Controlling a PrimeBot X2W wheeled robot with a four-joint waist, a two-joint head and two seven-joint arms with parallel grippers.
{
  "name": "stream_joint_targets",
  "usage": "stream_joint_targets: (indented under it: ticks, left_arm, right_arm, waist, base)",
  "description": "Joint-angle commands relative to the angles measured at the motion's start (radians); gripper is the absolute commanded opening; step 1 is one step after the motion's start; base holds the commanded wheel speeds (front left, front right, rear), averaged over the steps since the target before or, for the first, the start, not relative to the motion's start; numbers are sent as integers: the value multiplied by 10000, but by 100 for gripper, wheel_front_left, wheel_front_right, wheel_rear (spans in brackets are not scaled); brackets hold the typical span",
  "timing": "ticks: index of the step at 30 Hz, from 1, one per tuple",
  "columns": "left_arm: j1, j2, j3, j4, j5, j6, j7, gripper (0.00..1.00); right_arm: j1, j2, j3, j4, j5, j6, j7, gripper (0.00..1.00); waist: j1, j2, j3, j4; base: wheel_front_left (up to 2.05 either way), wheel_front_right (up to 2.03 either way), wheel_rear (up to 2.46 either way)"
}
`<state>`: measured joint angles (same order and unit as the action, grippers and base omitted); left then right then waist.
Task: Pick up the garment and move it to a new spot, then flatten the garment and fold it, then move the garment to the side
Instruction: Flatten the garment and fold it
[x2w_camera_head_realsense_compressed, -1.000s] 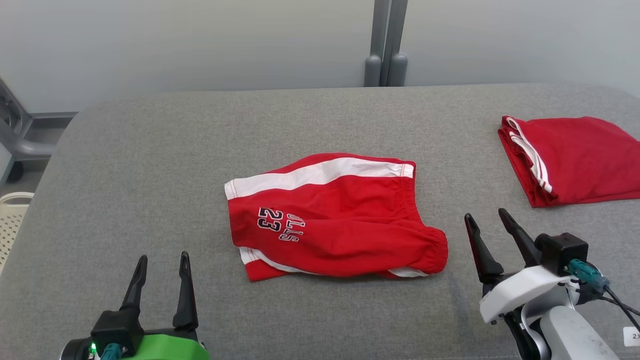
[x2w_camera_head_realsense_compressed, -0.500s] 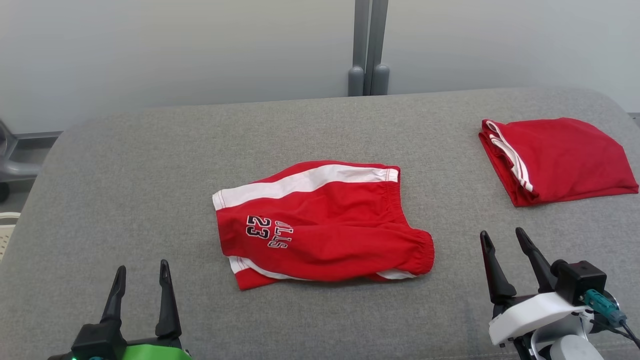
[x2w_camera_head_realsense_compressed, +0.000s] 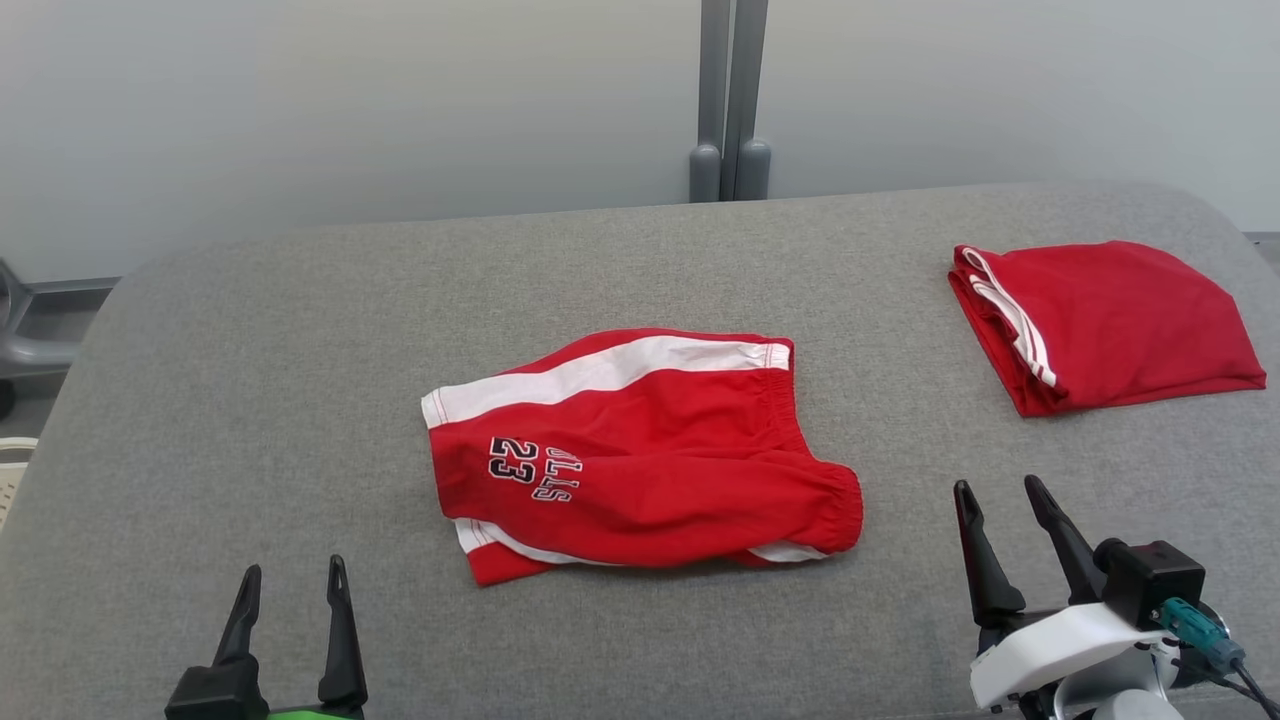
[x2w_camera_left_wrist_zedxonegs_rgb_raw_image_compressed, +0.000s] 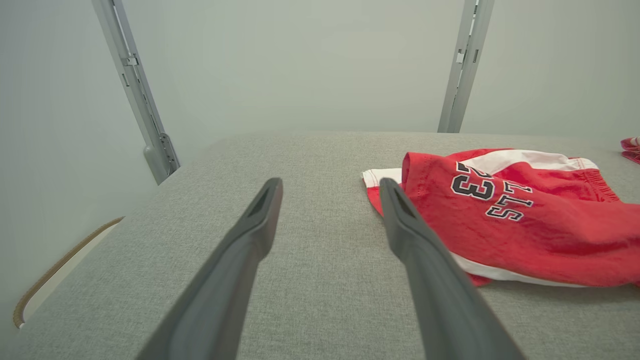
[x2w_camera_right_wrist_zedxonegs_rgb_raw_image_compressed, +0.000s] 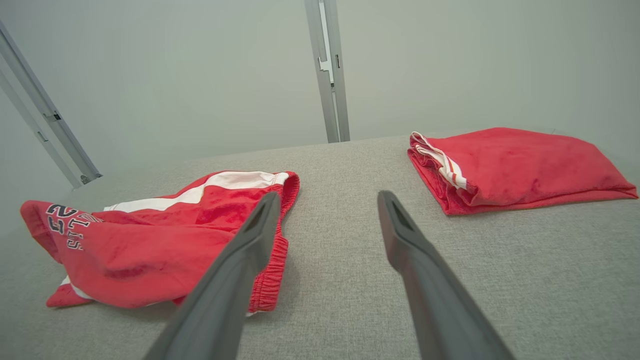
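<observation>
Your head camera has swung rightward, left gripper (x2w_camera_head_realsense_compressed: 292, 566) and right gripper (x2w_camera_head_realsense_compressed: 995, 483) now lower in its view, both spread wide and empty, red shorts (x2w_camera_head_realsense_compressed: 630, 450) lying mid grey table (x2w_camera_head_realsense_compressed: 250, 350) between them, folded red garment (x2w_camera_head_realsense_compressed: 1110, 320) far right.

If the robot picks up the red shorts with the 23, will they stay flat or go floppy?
Probably floppy: the red shorts are soft, rumpled cloth, so they would likely droop from wherever they are pinched. They look thin, so likely light. Pushed, they may bunch up rather than slide on the woven grey surface.
</observation>
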<state>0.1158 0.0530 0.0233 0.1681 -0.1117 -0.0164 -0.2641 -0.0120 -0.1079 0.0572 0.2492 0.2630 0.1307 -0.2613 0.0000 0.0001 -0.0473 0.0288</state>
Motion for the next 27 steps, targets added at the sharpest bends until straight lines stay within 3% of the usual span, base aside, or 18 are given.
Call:
stream_joint_targets:
  ticks: [1,27]
  left_arm:
    - [-45,70,12,46,64,-39,7,100]
    - [-60,27,135,-207,105,-18,7,100]
  right_arm:
    - [72,3,25,20,-33,-1,42,100]
    - [-68,89,76,33,-116,-1,31,100]
  waist:
    - [0,-1,-6,24]
    - [0,-1,74,-6]
  base:
    - [0,0,0]
    - [0,0,0]
